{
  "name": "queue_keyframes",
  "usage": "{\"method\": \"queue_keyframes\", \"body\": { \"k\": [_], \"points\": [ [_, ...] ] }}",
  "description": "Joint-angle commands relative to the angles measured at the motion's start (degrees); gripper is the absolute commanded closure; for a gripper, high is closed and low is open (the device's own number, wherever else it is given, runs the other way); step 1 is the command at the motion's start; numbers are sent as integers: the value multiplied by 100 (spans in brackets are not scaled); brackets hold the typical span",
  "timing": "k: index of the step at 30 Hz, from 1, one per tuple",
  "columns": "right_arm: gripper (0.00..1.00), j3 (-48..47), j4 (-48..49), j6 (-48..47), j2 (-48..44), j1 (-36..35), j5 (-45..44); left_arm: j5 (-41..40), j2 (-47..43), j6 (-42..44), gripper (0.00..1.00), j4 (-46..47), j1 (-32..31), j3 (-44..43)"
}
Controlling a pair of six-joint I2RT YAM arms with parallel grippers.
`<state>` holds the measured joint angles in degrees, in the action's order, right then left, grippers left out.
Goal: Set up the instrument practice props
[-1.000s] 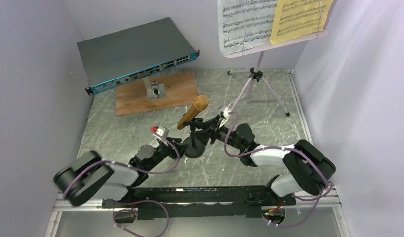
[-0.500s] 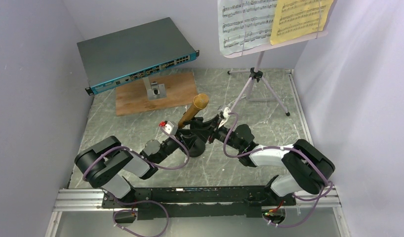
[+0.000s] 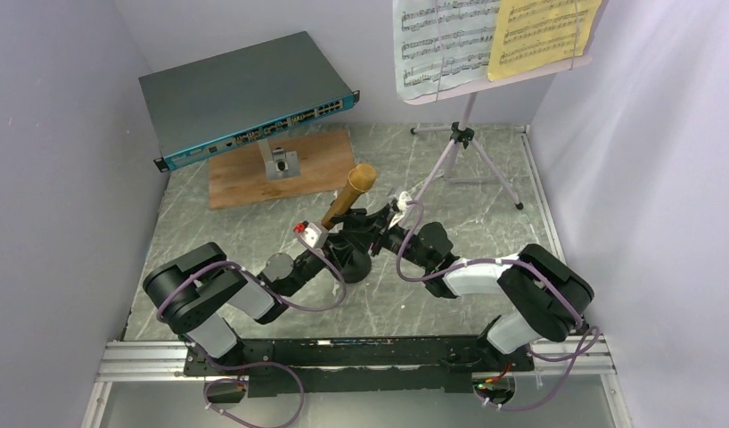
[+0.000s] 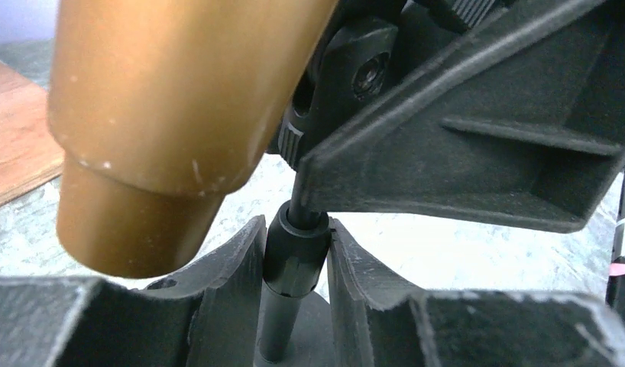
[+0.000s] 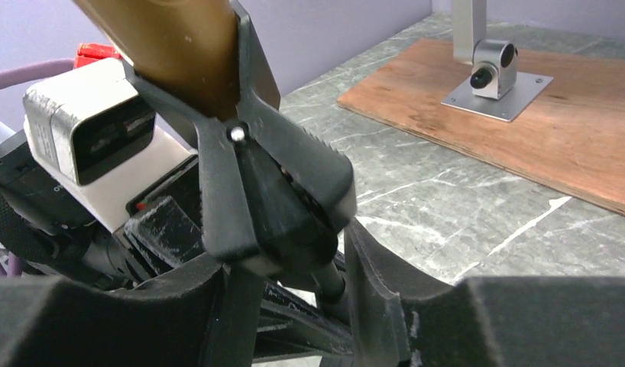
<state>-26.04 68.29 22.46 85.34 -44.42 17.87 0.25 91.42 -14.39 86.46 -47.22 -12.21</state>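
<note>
The gold microphone (image 3: 350,194) sits tilted in the clip of the short black mic stand (image 3: 348,266) at mid-table. My left gripper (image 3: 334,246) is shut on the stand's post; in the left wrist view (image 4: 294,228) its fingers (image 4: 233,267) press the post's collar (image 4: 296,256), with the microphone's (image 4: 157,115) tail above. My right gripper (image 3: 372,225) is closing on the clip, seen in the right wrist view (image 5: 283,252) around the black clip (image 5: 271,199). The lilac music stand (image 3: 466,116) stands at the back right with a white sheet (image 3: 441,40) and a yellow sheet (image 3: 541,34).
A grey network switch (image 3: 241,94) with a blue front rests raised at the back left over a wooden board (image 3: 316,169) with a metal block (image 3: 279,163); the board and block also show in the right wrist view (image 5: 539,138). Walls close in left, right and behind.
My left arm has swung forward and right to the mic stand, and its gripper now holds the post. The microphone and right gripper have shifted slightly away from me.
</note>
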Motion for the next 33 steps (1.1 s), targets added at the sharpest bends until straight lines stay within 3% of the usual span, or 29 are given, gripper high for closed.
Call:
{"method": "queue_keyframes", "body": {
  "k": [1,9,13,33],
  "points": [
    [60,-241,539,-167,29,-56,-241,-104,166,532,78,260,-191,-32],
    [84,-119,572,-394,-226,-91,-389,-434,427,685,90,266,-339,3],
    [91,-127,422,-542,-501,-102,-426,-516,520,701,92,267,-383,12],
    [97,-291,-4,-907,-1535,-139,-492,-801,902,717,96,267,-419,87]
  ]
}}
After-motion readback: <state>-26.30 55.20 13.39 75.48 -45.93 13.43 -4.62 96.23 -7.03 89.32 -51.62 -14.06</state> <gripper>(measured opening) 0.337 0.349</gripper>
